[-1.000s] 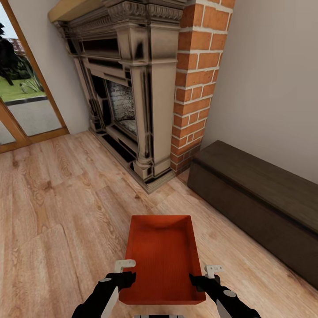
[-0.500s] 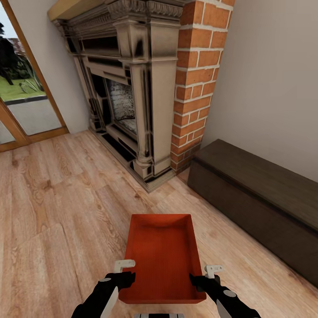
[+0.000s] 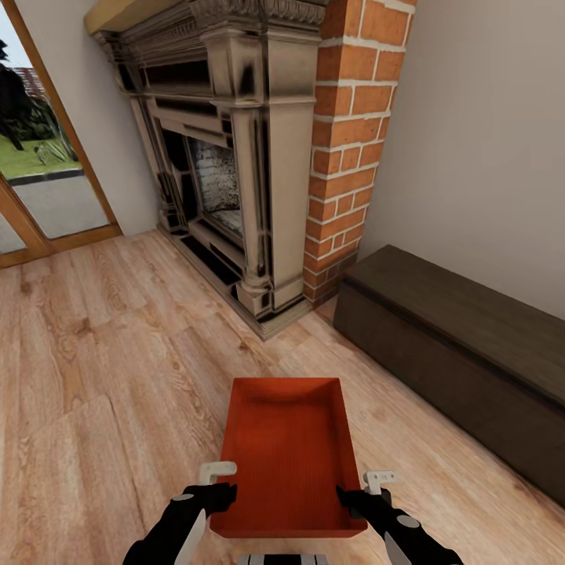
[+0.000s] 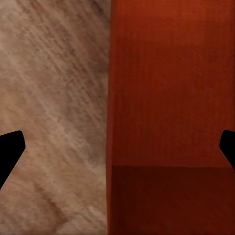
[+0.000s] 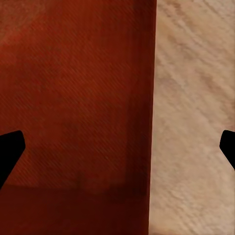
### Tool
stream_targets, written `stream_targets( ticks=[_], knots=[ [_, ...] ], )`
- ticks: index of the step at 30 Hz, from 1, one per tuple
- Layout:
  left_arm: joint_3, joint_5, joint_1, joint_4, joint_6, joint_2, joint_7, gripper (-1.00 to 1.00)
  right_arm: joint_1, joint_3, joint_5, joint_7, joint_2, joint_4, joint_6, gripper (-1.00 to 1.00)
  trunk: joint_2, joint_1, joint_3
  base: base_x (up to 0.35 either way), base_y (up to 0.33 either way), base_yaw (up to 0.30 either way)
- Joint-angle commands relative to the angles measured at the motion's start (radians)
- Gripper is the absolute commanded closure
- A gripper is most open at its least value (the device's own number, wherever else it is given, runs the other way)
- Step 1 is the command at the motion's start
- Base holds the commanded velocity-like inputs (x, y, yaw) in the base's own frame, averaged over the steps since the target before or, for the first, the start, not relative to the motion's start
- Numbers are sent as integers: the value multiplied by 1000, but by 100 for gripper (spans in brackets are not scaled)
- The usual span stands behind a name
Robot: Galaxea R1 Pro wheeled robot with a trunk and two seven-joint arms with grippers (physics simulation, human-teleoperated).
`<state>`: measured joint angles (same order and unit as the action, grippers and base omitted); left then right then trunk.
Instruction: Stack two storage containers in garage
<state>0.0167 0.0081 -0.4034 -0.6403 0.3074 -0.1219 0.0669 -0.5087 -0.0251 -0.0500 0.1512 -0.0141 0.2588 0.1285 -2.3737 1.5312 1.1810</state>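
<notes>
Item: one orange-red storage container [image 3: 286, 455], on the living room plank floor [image 3: 94, 377], which we judge light, stiff and thin-walled, best pinched at its side rims, where left gripper [image 3: 222, 496] and right gripper [image 3: 351, 499] straddle it with fingers open.

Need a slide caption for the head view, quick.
Both arms reach down to an orange-red storage container on the wood floor, facing the brick fireplace.

Orange-red open-top storage container [image 3: 286, 459], empty, upright, level, resting on the light wood plank floor [image 3: 94, 377].
</notes>
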Motion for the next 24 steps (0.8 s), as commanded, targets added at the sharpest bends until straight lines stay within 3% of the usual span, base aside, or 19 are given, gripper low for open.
stream_targets(
  ticks=[1, 5, 9, 24],
  knots=[
    [2, 1, 0, -2, 6, 0, 2, -100, -1, -2, -5, 2, 0, -1, 3, -100, 0, 0, 1, 0, 0, 0],
    [2, 1, 0, -1, 6, -1, 2, -100, -1, -2, -5, 2, 0, -1, 3, -100, 0, 0, 1, 0, 0, 0],
    [2, 0, 0, -1, 7, -1, 2, -100, -1, -2, -5, 2, 0, -1, 3, -100, -28, 15, 13, 0, 0, 0],
    [1, 1, 0, -1, 4, -1, 2, -100, -1, -2, -5, 2, 0, -1, 3, -100, -28, 15, 13, 0, 0, 0]
  ],
)
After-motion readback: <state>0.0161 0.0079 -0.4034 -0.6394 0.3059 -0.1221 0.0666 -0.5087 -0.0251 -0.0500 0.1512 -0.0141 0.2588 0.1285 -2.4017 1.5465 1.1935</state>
